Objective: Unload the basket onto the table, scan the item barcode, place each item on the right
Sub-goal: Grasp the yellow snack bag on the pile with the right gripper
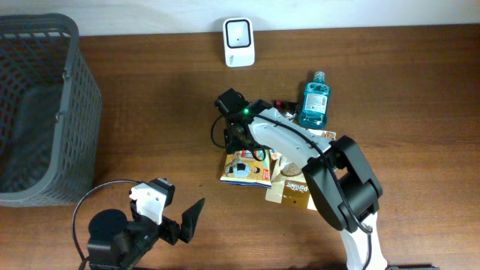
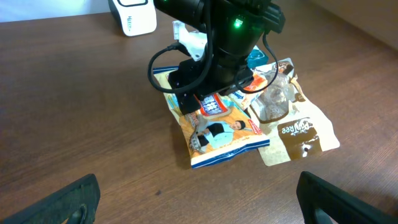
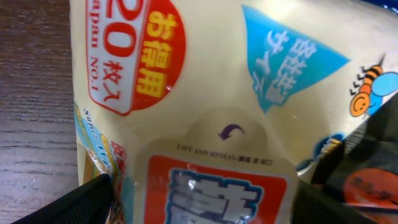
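A brown table (image 1: pixel 150 97) carries a grey basket (image 1: pixel 37 105) at its left edge. The right gripper (image 3: pixel 217 205) hangs low over the pack (image 2: pixel 217 134) at mid-table, jaws spread wide, nothing grasped. The left gripper (image 2: pixel 199 200) hovers near the front edge, jaws released and empty. The pack lies flat, overlapping a brown pouch (image 2: pixel 298 134). A teal bottle (image 1: pixel 315 101) lies just behind, and the white scanner (image 1: pixel 238 42) stands at the back edge.

A grey lattice basket (image 1: pixel 84 105), probably plastic, stands at the left end of the wooden table (image 1: pixel 157 112)
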Robot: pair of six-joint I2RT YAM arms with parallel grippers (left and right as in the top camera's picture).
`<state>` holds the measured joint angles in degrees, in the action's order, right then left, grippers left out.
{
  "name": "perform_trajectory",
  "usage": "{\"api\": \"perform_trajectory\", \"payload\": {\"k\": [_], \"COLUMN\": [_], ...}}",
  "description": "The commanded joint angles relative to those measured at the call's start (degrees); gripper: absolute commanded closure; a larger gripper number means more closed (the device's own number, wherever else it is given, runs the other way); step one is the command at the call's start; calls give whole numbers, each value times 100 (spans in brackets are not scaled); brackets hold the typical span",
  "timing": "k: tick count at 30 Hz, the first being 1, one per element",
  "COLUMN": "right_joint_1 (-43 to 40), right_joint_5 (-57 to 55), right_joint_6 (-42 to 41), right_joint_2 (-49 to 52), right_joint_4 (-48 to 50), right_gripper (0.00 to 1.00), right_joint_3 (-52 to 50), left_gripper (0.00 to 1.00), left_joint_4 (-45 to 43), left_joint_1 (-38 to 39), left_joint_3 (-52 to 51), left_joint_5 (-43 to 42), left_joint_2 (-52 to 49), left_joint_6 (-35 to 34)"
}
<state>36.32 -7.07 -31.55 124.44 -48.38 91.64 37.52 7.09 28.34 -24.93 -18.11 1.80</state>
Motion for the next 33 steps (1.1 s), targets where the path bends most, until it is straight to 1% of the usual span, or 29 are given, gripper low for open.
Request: {"api": "perform_trajectory", "payload": {"k": [1,3,4,6,7,9,11,12,17,21,24,27,30,33], "right_joint_1": [-33,-33,-33,-31,-31,-31,-33,-33,-37,-42,-37,-37,-37,-31], "right_joint_5": [-70,-70,-70,-66,-33,20,146,236,273,271,275,282,275,278], "right_joint_6": [-92,-92,-92,-92,-92,-90,-90,-90,-20,0,345,522,520,518], "right_joint_2": [352,352,352,354,354,354,352,354,304,240,238,240,240,247], "right_joint_4": [-39,-35,-37,-42,-44,-44,-44,-44,-317,-944,-1344,-1670,-1882,-1906], "right_gripper": [19,32,35,44,45,42,34,32,31,33,33,33,32,27], "right_joint_3": [-46,-46,-46,-46,-46,-46,-46,-46,164,817,1355,1779,1893,1759], "left_gripper": [1,1,1,1,1,1,1,1,1,1,1,1,1,1], "left_joint_4": [-9,-9,-11,-9,-9,-9,-9,-9,-9,-7,-7,-4,111,262], "left_joint_1": [-24,-24,-24,-24,-24,-24,-24,-24,-24,-24,-24,-24,-24,-24], "left_joint_3": [-17,-17,-17,-17,-17,-17,-17,-17,-17,-17,-17,-17,-17,-17], "left_joint_5": [-59,-59,-61,-61,-61,-61,-59,-59,-59,-61,-59,-61,-61,-59], "left_joint_2": [39,39,39,39,39,39,39,39,39,39,39,39,39,39], "left_joint_6": [85,85,85,85,85,85,85,85,85,85,85,85,85,85]}}
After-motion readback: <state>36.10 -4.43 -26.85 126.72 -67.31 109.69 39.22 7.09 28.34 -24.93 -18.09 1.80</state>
